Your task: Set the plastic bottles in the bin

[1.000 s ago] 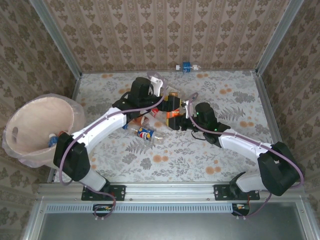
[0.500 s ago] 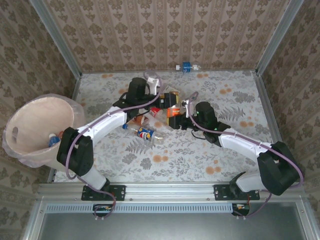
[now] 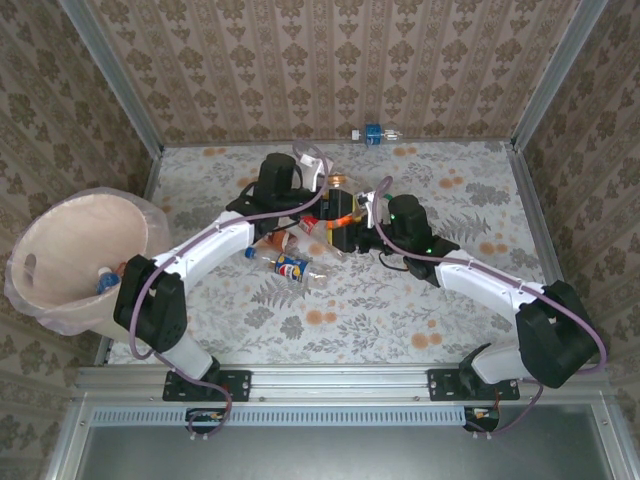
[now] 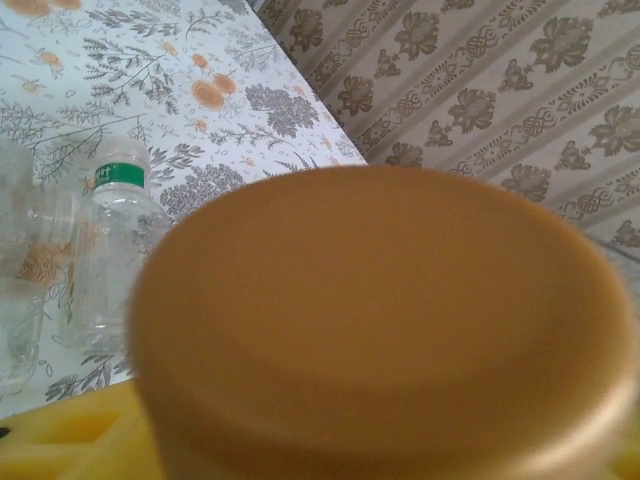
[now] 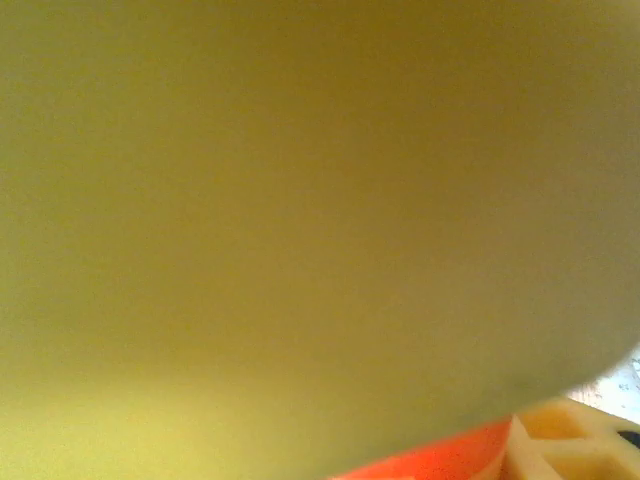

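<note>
Right gripper [image 3: 342, 222] pinches one brown-capped bottle [image 3: 338, 182]; left gripper [image 3: 326, 192] at its cap [image 4: 380, 320], closure unclear; one blue-labelled bottle [image 3: 373, 133] lies apart.

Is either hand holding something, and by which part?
The right hand grips a bottle around its orange-labelled body. Whether the left hand holds anything cannot be told.

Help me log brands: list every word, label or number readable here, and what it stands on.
Nothing reads as words.
On the mid-table bottle, blue label: round red-white-blue logo, lettering too small.
On the green-banded bottle: white marks, blurred.
On the far-wall bottle, blue label: too small.
</note>
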